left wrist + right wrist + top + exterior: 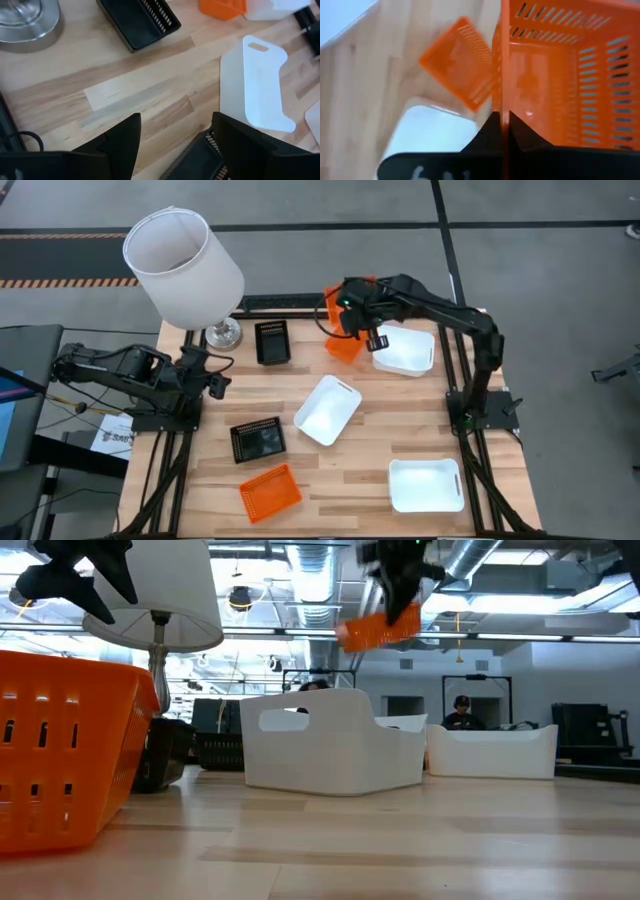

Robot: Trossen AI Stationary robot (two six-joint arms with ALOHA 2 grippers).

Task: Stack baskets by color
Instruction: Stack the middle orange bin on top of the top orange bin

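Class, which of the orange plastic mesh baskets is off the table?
The orange plastic mesh basket pinched by the right gripper, raised at the table's far side; the other two visible orange baskets lie on the table, one on the near edge and one at the far side.

You see the near orange basket (65,745) cut off by the low view's left edge. The lifted orange basket (378,630) is blurred there, and the lamp's stem shows below its shade.
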